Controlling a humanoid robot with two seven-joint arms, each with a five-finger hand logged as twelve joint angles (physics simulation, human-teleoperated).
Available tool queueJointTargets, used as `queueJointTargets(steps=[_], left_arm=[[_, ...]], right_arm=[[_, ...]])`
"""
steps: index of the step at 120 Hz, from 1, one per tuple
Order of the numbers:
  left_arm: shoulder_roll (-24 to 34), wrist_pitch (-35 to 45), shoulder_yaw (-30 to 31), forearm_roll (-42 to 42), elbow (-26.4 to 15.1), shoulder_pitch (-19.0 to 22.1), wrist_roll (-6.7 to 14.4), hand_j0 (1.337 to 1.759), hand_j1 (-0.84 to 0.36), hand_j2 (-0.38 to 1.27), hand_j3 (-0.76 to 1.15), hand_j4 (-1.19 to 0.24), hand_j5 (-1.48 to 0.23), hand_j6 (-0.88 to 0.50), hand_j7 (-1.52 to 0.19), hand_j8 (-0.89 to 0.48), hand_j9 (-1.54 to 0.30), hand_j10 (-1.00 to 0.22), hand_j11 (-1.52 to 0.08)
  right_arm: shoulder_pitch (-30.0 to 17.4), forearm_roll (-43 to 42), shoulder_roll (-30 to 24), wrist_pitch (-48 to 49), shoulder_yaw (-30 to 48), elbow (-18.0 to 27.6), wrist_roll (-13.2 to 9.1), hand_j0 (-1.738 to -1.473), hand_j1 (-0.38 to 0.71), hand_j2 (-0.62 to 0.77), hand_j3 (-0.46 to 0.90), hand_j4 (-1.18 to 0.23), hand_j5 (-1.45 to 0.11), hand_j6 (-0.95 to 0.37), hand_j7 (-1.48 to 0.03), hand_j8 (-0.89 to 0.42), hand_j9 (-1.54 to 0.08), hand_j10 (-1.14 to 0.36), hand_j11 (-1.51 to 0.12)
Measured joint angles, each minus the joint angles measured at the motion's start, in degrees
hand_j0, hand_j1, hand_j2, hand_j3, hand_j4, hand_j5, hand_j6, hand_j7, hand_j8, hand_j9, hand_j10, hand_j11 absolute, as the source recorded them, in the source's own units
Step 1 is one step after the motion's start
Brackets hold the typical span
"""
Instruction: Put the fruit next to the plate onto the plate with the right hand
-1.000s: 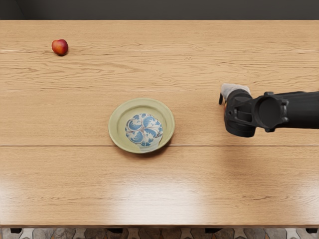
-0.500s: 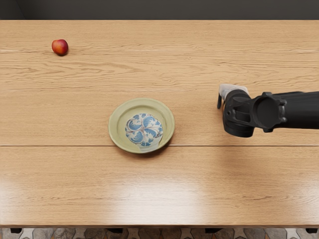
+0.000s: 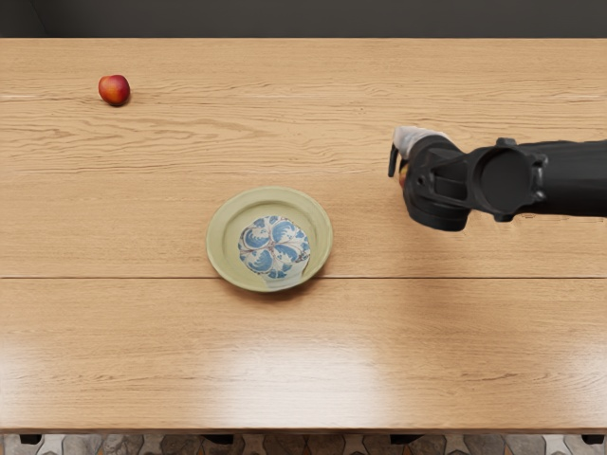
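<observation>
While the plate [image 3: 220, 248] sits nearest you on the table [image 3: 303, 360], your right hand [image 3: 432, 185] hangs to its right, apart; an orange sliver of fruit [image 3: 403, 174] shows beneath it; you cannot tell the finger state; a red apple [image 3: 114, 89] lies far-left.

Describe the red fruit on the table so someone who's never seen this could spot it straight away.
Start from the wooden table and go to its far left corner, well away from the plate in the middle. The red fruit lies there alone on bare wood. It is small, round and red shading to orange, unlike the wide, green-rimmed, blue-patterned plate.
</observation>
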Motion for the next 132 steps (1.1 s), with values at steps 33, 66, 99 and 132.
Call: queueJointTargets(steps=[33, 66, 99, 132], left_arm=[[0.0, 0.0, 0.0, 0.0, 0.0, 0.81, 0.01, 1.658, 0.33, 0.0, 0.0, -0.02, -0.02, -0.02, -0.02, -0.02, -0.02, -0.02, -0.02], [0.0, 0.0, 0.0, 0.0, 0.0, 2.46, 0.0, 1.658, 0.33, 0.0, 0.0, -0.02, -0.02, -0.02, -0.02, -0.02, -0.02, -0.02, -0.02], [0.0, 0.0, 0.0, -0.01, 0.0, 2.46, 0.0, 1.658, 0.33, 0.0, 0.0, -0.02, -0.02, -0.02, -0.02, -0.02, -0.02, -0.02, -0.02], [0.0, 0.0, 0.01, 0.0, 0.0, 2.46, 0.0, 1.658, 0.33, 0.0, 0.0, -0.02, -0.02, -0.02, -0.02, -0.02, -0.02, -0.02, -0.02]], right_arm=[[3.32, 0.22, 3.37, 1.91, 4.68, 1.1, 0.06, -1.645, 0.18, 0.14, 0.0, -0.86, -1.16, -0.52, -1.13, -0.34, -1.17, -0.55, -1.21], [4.26, 0.26, 6.99, 3.12, 8.88, 0.83, 0.04, -1.646, 0.18, 0.12, 0.0, -0.85, -1.17, -0.52, -1.13, -0.33, -1.18, -0.54, -1.21], [4.16, -0.04, 7.41, 3.05, 11.81, 0.04, -0.04, -1.643, 0.17, 0.1, 0.0, -0.87, -1.14, -0.53, -1.13, -0.36, -1.16, -0.56, -1.2], [0.57, -0.15, 7.41, 3.1, 15.13, -0.31, -0.06, -1.643, 0.17, 0.12, 0.0, -0.87, -1.12, -0.54, -1.13, -0.36, -1.15, -0.56, -1.19]])
